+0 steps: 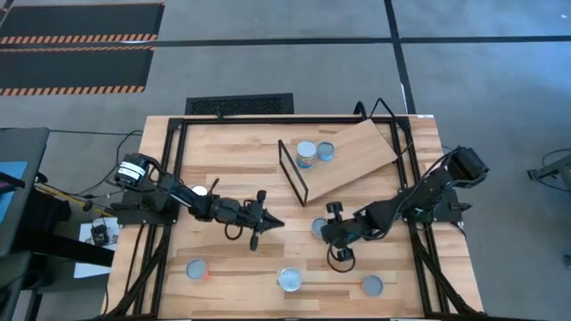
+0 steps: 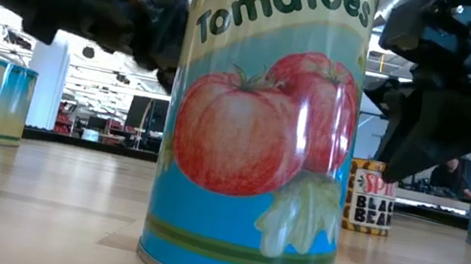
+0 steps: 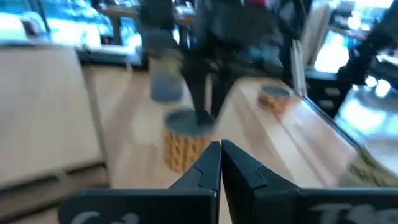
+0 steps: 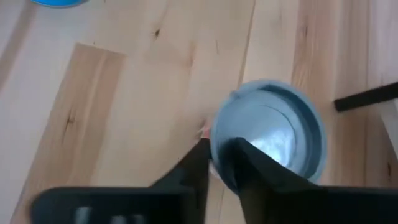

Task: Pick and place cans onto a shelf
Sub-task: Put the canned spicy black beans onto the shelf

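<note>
The shelf, a light-wood board with a black wire frame end, lies at the table's far middle with two cans standing on it. A silver-topped can stands on the table near the middle. My right gripper slants down over this can's edge, open by a narrow gap, one finger above the lid and one outside the wall. My left gripper hovers shut and about level to that can's left, holding nothing. My right gripper has the can's rim in the gap between its fingers, coming from above at a slant. One finger lies over the lid and the other outside the wall. Whether either finger touches the can, I cannot tell.
Three more cans stand along the table's near edge: one at the left, the tomato can in the middle, one at the right. A black frame runs around the tabletop. Bare wood lies between the two arms.
</note>
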